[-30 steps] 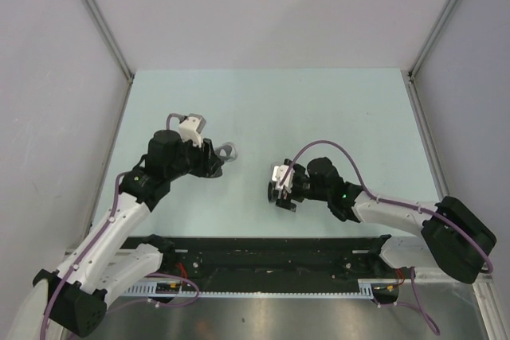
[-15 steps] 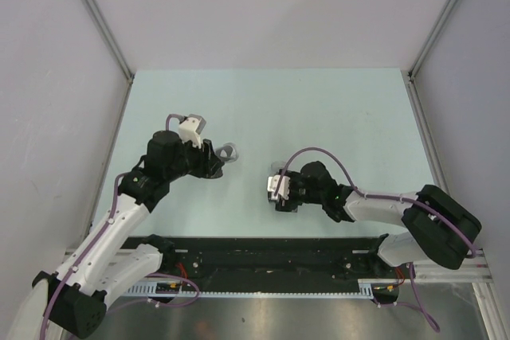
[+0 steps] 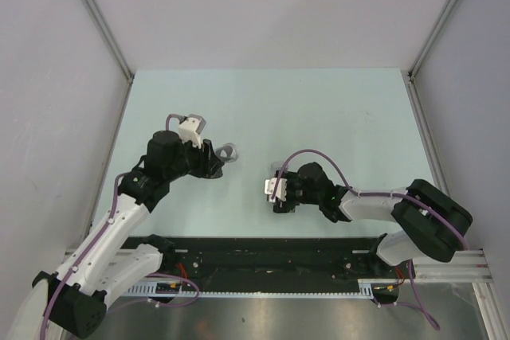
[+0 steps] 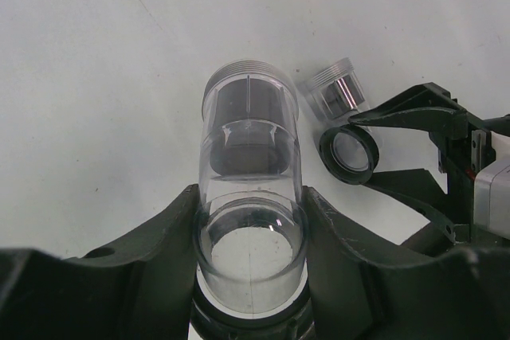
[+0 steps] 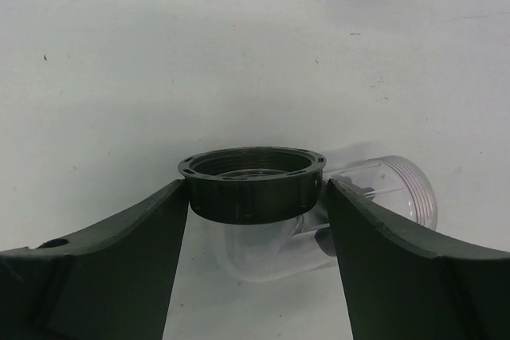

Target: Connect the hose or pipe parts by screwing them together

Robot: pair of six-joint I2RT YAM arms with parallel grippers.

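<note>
Pale green counter (image 3: 319, 109) is walled in grey. Left of its centre, the left hand (image 4: 249, 232) is clamped on a clear threaded fitting (image 4: 249, 117). Toward the near edge, the right hand (image 5: 253, 201) is closed on the dark-ringed fitting (image 5: 252, 173), whose clear elbow is shown only by the wrist views.

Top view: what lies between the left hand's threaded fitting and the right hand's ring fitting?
Only bare table; the threaded fitting and ring fitting stand apart, top view.

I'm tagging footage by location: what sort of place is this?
Probably a robotics lab test cell: a pale table walled by plain grey panels, with a left arm and right arm bolted to a rail at its near edge.
</note>
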